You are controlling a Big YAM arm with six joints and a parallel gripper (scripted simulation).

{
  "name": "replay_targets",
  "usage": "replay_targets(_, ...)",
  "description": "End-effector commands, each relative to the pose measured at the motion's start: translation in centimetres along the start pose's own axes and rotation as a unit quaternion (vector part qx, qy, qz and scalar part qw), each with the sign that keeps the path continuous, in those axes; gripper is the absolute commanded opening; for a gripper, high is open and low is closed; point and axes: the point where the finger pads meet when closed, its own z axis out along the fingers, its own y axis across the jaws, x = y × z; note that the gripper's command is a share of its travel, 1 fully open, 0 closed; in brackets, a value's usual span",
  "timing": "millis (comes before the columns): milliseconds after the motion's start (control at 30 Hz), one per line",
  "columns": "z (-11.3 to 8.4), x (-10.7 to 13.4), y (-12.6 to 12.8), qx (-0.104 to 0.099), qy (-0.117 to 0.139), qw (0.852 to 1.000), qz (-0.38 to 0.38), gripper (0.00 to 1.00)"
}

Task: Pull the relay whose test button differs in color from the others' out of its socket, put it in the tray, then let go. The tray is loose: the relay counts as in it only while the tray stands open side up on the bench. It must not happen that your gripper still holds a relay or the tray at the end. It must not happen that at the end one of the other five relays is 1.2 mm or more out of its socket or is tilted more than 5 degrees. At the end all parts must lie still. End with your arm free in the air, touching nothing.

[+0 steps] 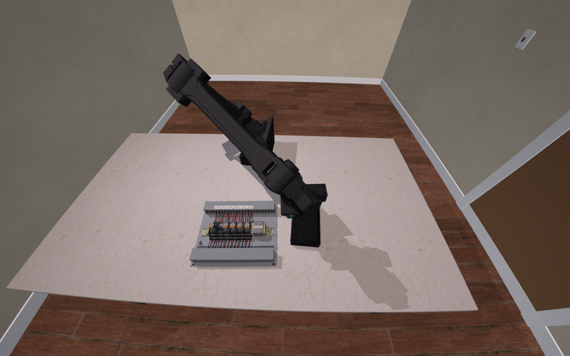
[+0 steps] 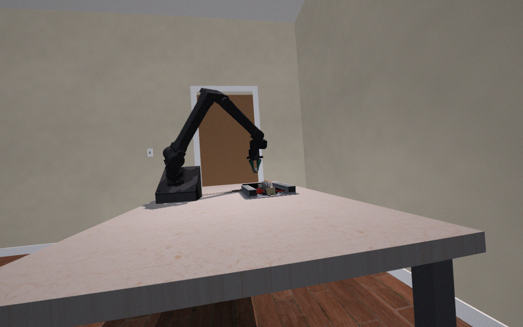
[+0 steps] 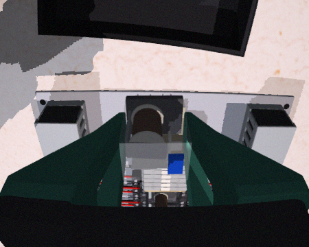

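My gripper has dark green fingers and is shut on a clear relay with a blue test button. It holds the relay in the air, clear of the sockets. In the wrist view it hangs over the edge of the grey relay panel, with the black tray just beyond, open side up on the bench. The relays left in the panel have orange buttons. In the top view the wrist hides the relay and the tray's far end.
The arm's black base stands at the back of the bench. The arm reaches forward over the panel's right back corner. Grey wire ducts run along the panel's front and back.
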Motion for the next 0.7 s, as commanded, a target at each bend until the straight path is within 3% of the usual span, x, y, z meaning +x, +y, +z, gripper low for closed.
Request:
replay_targets(0, -1.8, -2.6, -1.1, 0.018, -0.005, 1.000, 0.011, 0.00)
replay_targets(667, -1.8, -7.3, -0.8, 0.018, -0.006, 1.000, 0.011, 0.00)
